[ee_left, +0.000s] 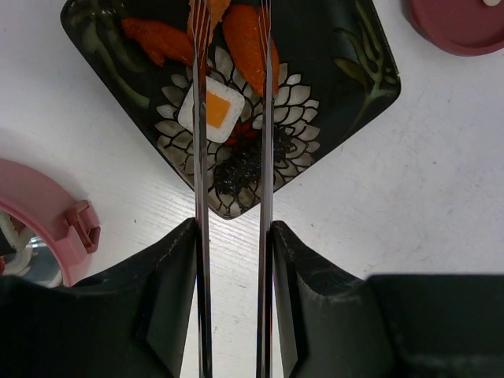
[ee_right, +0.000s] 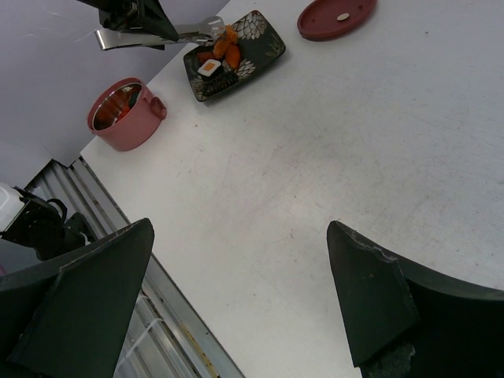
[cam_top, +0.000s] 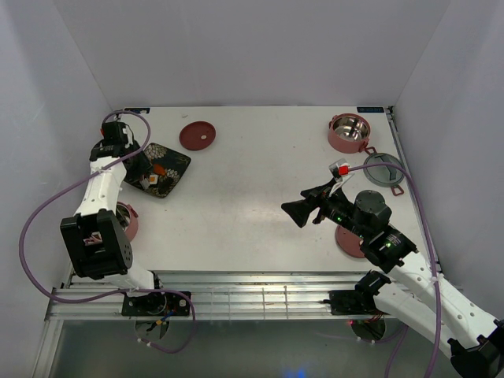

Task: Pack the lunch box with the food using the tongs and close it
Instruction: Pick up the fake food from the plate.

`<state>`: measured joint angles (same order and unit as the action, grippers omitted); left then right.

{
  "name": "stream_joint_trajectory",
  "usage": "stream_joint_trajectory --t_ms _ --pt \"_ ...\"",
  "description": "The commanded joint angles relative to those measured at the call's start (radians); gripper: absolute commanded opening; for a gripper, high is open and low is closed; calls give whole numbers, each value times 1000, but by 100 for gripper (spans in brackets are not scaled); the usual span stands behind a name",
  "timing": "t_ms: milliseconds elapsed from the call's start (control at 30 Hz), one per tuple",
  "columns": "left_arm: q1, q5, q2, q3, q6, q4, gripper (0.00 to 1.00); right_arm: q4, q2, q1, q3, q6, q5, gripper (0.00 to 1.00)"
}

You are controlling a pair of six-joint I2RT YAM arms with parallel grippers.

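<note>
Tongs (ee_left: 201,181) pinched between left jaws (ee_left: 234,232), one arm against each finger, tips out ahead over dark floral plate (ee_left: 346,87). Plate holds the food: orange piece (ee_left: 246,47) between the tong tips, sushi roll (ee_left: 220,110) under the left tong arm, second orange piece (ee_left: 157,39) further left. Pink tier (ee_left: 43,213) sits on desk (ee_left: 441,197) left of those jaws, dark-red lid (ee_left: 461,24) ahead-right. Second tier (cam_top: 349,132), steel inside showing, well apart from right jaws (ee_right: 240,236). Right jaws spread wide above desk.

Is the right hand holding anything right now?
No, the right hand stands wide open over the white table, with nothing between its jaws.
</note>
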<state>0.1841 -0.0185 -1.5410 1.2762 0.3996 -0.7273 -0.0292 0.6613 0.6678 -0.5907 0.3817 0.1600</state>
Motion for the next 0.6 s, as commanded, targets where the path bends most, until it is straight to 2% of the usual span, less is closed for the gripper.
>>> stream_joint_trajectory --t_ms 0,133,567 --pt "-2 3 12 23 -24 37 51 -44 -2 1 0 -17 -10 96" --pt "-5 69 22 12 -36 42 52 -44 0 0 0 -15 -11 96" --pt "-5 69 -39 58 -58 46 57 -34 -8 0 -6 -23 -34 96"
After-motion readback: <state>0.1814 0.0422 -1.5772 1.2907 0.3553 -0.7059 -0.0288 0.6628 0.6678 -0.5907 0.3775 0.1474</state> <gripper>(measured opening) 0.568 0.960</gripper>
